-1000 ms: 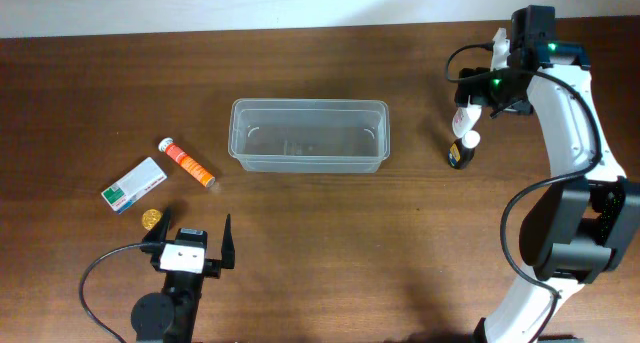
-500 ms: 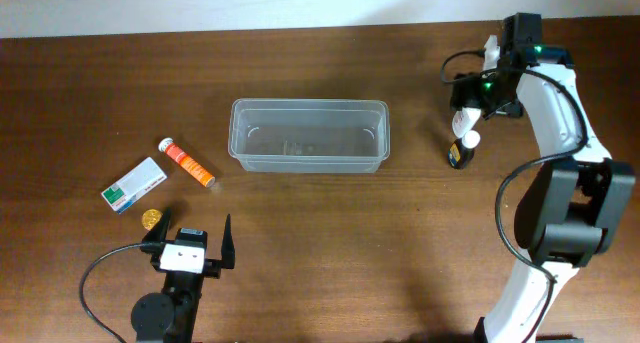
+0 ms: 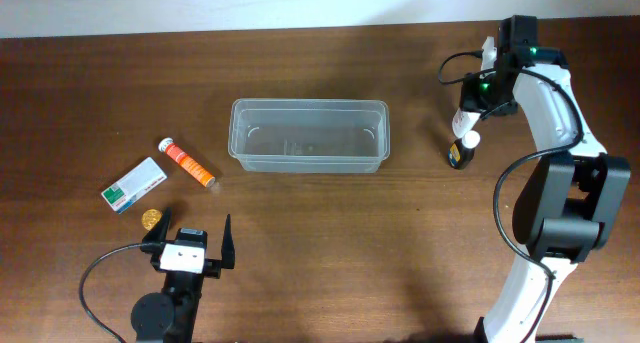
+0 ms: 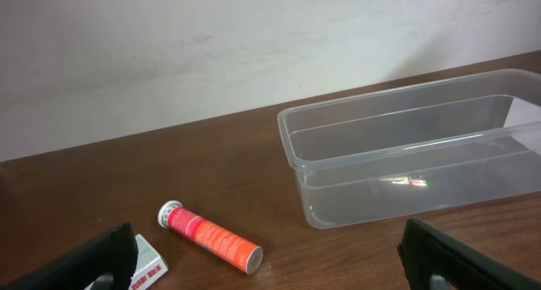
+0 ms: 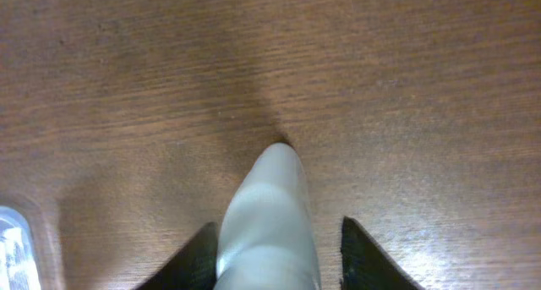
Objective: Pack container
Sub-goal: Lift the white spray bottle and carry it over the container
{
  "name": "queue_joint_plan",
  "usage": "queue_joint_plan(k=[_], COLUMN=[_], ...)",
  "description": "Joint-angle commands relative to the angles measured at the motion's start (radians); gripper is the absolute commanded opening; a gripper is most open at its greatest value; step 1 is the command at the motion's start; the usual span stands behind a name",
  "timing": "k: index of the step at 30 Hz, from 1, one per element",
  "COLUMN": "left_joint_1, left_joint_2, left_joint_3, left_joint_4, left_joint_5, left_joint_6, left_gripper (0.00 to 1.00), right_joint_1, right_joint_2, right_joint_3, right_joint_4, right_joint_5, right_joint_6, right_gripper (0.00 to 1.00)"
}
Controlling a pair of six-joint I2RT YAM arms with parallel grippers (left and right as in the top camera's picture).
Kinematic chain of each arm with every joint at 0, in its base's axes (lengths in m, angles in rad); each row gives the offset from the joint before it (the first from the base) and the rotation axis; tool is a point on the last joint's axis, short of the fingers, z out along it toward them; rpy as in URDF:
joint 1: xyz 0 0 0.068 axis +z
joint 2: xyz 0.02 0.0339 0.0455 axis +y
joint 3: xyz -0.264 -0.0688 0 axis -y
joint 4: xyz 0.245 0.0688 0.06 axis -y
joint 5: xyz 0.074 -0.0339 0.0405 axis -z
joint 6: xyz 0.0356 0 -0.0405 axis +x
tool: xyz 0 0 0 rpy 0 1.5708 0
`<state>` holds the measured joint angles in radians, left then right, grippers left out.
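Overhead shows my right arm reaching up the right side of the table [image 3: 400, 243] and bending back toward the centre, so that my right gripper [image 3: 467, 108] hangs near the far right part of the wood. My left gripper [image 3: 190, 241] sits low at the near edge, left of centre. It points toward the far wall [image 4: 254, 45] with its fingers spread wide and nothing between them.

From the right wrist, my two dark fingers stand on either side of a white rounded item [image 5: 269, 205]. One finger looks to be against it and a sliver of table shows beside the other, so I cannot tell whether I am pinching it.

I count one container [image 3: 308, 164], lying lengthwise at the middle of the table with its mouth up. There is one orange tube [image 3: 188, 164] left of it and one white-and-green box [image 3: 133, 184] just left of that. One small gold round thing [image 3: 150, 218] lies near my left fingers. One small dark bottle [image 3: 458, 155] with a white cap lies just beside my right gripper, toward the near side.

Bare wood runs between the container and that bottle, and between the container's near wall and my left gripper. The container sits well in from every table edge.
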<state>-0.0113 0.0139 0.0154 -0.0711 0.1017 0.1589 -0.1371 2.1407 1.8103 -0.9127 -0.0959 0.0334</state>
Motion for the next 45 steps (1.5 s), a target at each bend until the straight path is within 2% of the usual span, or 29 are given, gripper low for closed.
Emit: queue_joint_plan(k=[1,4,14,21,29,33,39,42,45], left_joint_1=[0.006,0.006,0.006,0.006,0.006,0.006,0.006,0.006,0.006], left_joint_2=[-0.008,-0.008,-0.008,-0.008,-0.008,-0.008,-0.008,-0.008,-0.008], left_joint_3=[-0.006,-0.006,-0.006,-0.006,-0.006,-0.006,-0.006,-0.006,-0.006], left_joint_4=[0.0,0.0,0.0,0.0,0.0,0.0,0.0,0.0,0.0], left_joint_5=[0.004,0.004,0.004,0.004,0.004,0.004,0.004,0.004,0.004], left_joint_6=[-0.008,-0.008,-0.008,-0.008,-0.008,-0.008,-0.008,-0.008,-0.008], left_gripper=[0.99,0.99,0.99,0.99,0.99,0.99,0.99,0.99,0.99], right_joint_1=[0.001,0.001,0.001,0.001,0.016,0.064,0.183,0.259,0.336], right_joint_2=[0.013,0.013,0.011,0.007,0.007,0.006,0.003,0.004,0.005], right_joint_3=[0.023,0.023,0.087,0.311,0.618,0.703,0.714,0.714,0.714], right_joint_4=[0.005,0.005,-0.049,-0.242,-0.446,-0.516,-0.563,-0.566,-0.566], right_joint_5=[-0.002,-0.002,-0.006,-0.071,-0.381,-0.468,-0.476,-0.437,-0.312], right_joint_6=[0.005,0.005,0.005,0.005,0.005,0.004,-0.021,-0.029,-0.013], right_gripper=[0.28,0.21,0.2,0.19,0.19,0.19,0.19,0.2,0.19])
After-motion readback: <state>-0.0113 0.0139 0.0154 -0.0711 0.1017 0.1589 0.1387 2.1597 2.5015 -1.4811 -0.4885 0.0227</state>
